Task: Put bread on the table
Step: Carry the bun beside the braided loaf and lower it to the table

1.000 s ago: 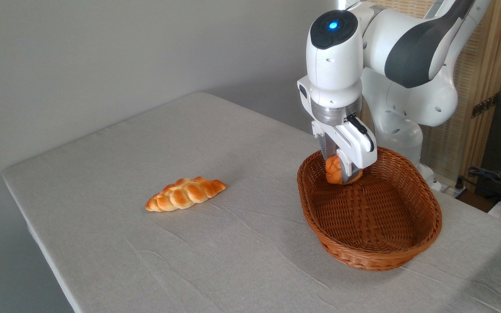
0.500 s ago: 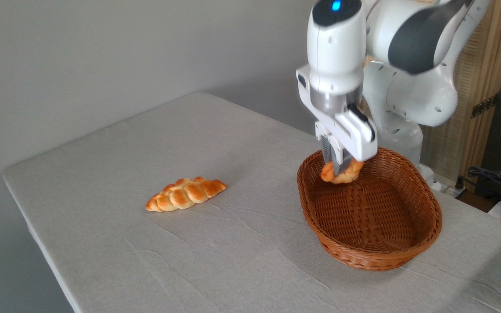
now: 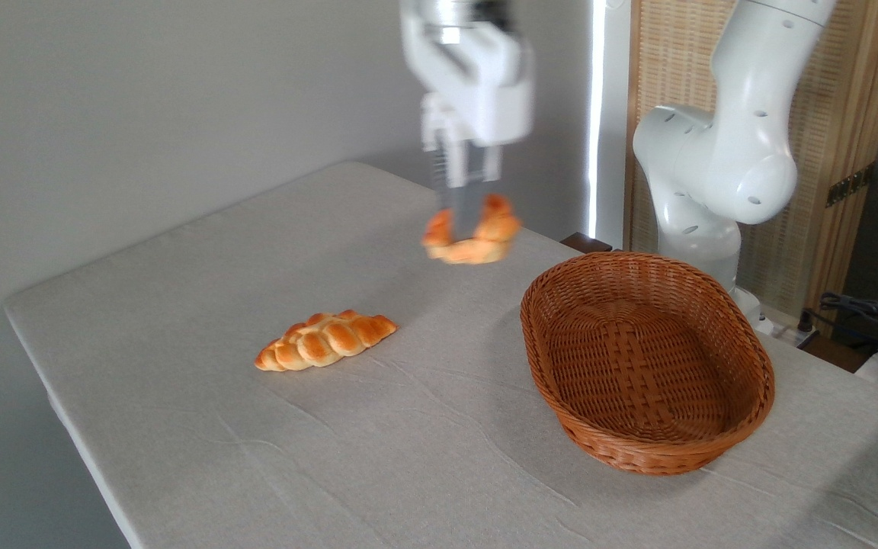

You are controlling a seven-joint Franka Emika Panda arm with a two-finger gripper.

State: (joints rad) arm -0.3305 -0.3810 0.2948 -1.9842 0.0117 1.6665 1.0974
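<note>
Now pinched across middle by gripper (image 3: 469,221), closed on bread (image 3: 472,238), hanging well above table (image 3: 332,427), left of basket (image 3: 648,366), behind braided loaf (image 3: 325,339). Probably light, soft, glossy; grip at centre, gently.

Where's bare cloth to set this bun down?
The widest bare cloth on the table lies between the braided loaf and the basket, below the held bun, and along the near edge. The far-left corner is free too. The basket crowds the right side.

One fixed camera looks down across the table (image 3: 378,427) from its corner.
</note>
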